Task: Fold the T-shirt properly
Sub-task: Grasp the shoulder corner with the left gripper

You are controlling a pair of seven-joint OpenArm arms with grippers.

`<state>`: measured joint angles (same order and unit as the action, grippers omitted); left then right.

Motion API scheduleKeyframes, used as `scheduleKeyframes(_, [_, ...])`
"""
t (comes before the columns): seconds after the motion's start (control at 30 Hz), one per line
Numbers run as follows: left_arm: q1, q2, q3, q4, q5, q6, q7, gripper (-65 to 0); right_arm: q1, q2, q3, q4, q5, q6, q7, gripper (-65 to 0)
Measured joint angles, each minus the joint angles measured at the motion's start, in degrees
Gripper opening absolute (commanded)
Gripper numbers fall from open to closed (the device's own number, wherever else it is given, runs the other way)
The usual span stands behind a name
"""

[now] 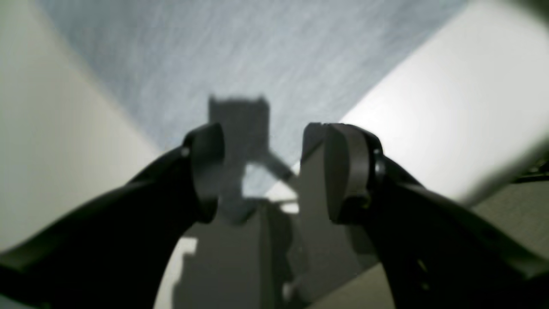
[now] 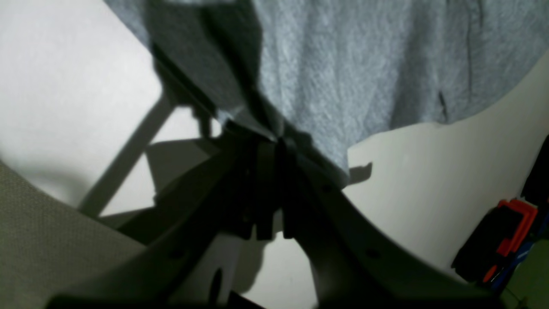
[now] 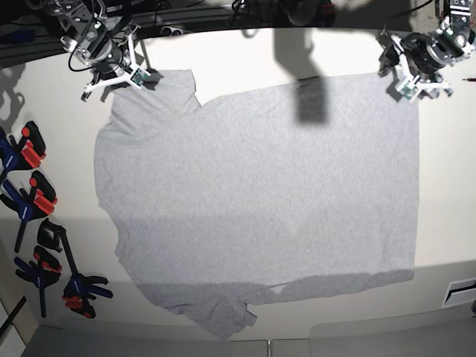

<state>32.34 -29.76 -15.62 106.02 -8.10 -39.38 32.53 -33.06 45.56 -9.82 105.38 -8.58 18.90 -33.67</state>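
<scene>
Overhead, the T-shirt point(image 3: 253, 201) lies spread nearly flat on the white tabletop point(image 3: 245, 52), plain side up, with no fold yet made; the task appears to be at its opening step, the taking of two far-edge grip points before a first fold. One sleeve lies bunched at the near edge, the other near the right gripper point(image 3: 141, 76), which sits at the far corner on the base view's left.

Right wrist view: the fingers point(image 2: 257, 193) are pressed together, and grey fabric point(image 2: 343, 77) runs down into their tips, so this gripper is judged to be clenched on the garment's edge, probably at the sleeve or shoulder. The exact seam cannot be told.

Left wrist view: the left gripper point(image 1: 262, 167) hangs with its fingers point(image 1: 343, 171) parted and nothing between them. The cloth point(image 1: 240, 47) lies ahead of the tips, and bare tabletop shows at both sides, which suggests the gripper is just short of a corner of the hem. In the base view this gripper point(image 3: 407, 89) stands at the far corner on that view's right, right at the fabric's edge; contact cannot be confirmed.

The next move likely calls for the left fingers to reach the corner and close on it. Both arms could then carry the far edge across evenly, to avoid skewing the cloth.
</scene>
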Motion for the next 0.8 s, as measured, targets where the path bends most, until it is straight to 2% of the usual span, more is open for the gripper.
scheduleKeyframes(0.1, [0.04,-2.62,5.42,-2.99,6.54,0.11,-2.56,-31.6,0.02,0.0,0.0,0.0,-0.02,-0.11,0.0,-65.0])
scheduleKeyframes(0.17, [0.02,-5.46,10.38,-3.85,12.39,0.2,-6.84,-31.6,0.02,-0.02,0.0,0.02,-0.02,-0.28,0.11,-65.0])
scheduleKeyframes(0.2, [-0.37,-6.56,12.76,-4.2,15.08,1.88,-8.02,-31.6,0.0,-0.02,0.0,0.02,0.0,-0.28,0.13,-65.0])
scheduleKeyframes(0.27, [-0.63,-7.13,16.59,-4.66,17.77,11.19,-10.12,-31.6,0.0,0.0,0.0,0.0,-0.02,-0.28,0.0,-65.0])
scheduleKeyframes(0.3, [-0.57,-6.91,17.64,-4.66,18.86,13.31,-10.36,-31.6,0.02,0.0,0.0,0.0,-0.02,-0.28,0.0,-65.0])
scheduleKeyframes(0.5, [-0.68,-7.08,20.11,-4.22,23.02,15.04,-8.85,-32.2,0.02,-0.02,0.0,0.02,0.0,-0.31,0.0,-65.0])
scheduleKeyframes(0.57, [-0.83,-7.08,20.13,-4.74,23.47,15.23,-9.38,-35.9,0.0,0.0,0.0,0.0,0.0,-0.28,0.02,-65.0])
scheduleKeyframes(0.6, [-0.87,-7.1,20.13,-5.49,23.58,16.7,-10.71,-38.8,0.0,0.0,0.0,0.0,0.0,-0.28,0.39,-65.0])
scheduleKeyframes(0.7, [-0.59,-7.06,20.17,-7.28,22.97,19.45,-13.11,-52.9,0.0,0.0,0.0,0.02,0.0,-0.31,0.85,-65.0])
scheduleKeyframes(0.77, [-0.61,-6.91,20.17,-7.58,23.02,19.89,-11.72,-65.0,0.0,0.0,0.0,0.02,0.0,-0.31,0.85,-65.0])
scheduleKeyframes(0.8, [-0.61,-6.91,20.17,-7.58,23.04,19.89,-11.41,-65.0,0.0,-0.02,0.0,0.02,-0.02,-0.31,0.85,-65.0])
